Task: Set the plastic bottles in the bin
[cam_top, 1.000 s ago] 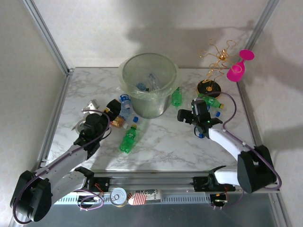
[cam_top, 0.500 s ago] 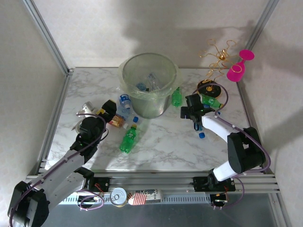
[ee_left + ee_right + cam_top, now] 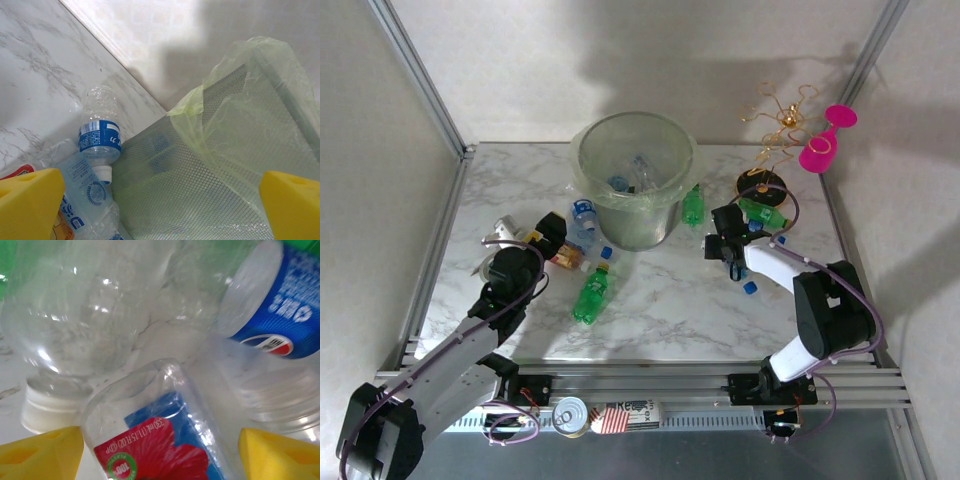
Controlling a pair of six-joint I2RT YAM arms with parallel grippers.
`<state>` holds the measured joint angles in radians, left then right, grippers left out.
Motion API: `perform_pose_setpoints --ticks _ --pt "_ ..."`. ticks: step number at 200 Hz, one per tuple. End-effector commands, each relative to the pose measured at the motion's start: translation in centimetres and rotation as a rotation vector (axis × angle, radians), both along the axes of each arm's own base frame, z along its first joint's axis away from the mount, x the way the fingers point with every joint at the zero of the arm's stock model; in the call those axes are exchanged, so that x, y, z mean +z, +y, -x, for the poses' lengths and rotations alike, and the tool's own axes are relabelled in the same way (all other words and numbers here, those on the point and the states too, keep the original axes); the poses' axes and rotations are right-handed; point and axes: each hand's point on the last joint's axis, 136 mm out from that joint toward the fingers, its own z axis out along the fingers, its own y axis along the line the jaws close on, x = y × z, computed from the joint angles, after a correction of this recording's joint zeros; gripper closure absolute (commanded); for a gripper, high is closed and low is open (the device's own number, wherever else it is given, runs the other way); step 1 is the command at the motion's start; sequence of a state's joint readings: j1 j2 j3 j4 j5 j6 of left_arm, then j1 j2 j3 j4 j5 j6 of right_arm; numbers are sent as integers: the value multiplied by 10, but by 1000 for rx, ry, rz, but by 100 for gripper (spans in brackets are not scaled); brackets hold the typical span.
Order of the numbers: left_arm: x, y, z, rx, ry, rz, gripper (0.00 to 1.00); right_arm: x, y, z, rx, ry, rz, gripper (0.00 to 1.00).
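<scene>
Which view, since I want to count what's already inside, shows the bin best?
Top external: it looks down into the bin, showing its whole rim and the bottles inside. Left wrist sees its mesh wall and bag liner from the side.

A white marble-patterned table [image 3: 670, 310] stands inside 3 pale, finely textured walls [image 3: 520, 60]. 2 grey metal posts [image 3: 421, 78] slant up from its far corners. A metal rail [image 3: 650, 382] runs along the near edge. Soft shadows fall on the far wall.
</scene>
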<state>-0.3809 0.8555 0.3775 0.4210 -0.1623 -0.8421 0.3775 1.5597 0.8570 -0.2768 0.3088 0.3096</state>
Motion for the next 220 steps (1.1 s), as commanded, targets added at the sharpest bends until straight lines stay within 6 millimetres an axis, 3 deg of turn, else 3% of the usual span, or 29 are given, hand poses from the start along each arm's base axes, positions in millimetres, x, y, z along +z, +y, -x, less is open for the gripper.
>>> perform_pose_setpoints --ticks 1,116,173,220 --pt "-5 3 1 18 8 -22 0 0 14 15 13 26 -123 20" --pt "-4 3 1 20 3 -23 1 -24 5 32 1 104 -79 11" --pt "-1 7 -3 45 6 -58 0 -34 7 34 -2 125 -93 26" --pt "0 7 -5 52 5 -45 0 -25 10 36 21 94 -119 42"
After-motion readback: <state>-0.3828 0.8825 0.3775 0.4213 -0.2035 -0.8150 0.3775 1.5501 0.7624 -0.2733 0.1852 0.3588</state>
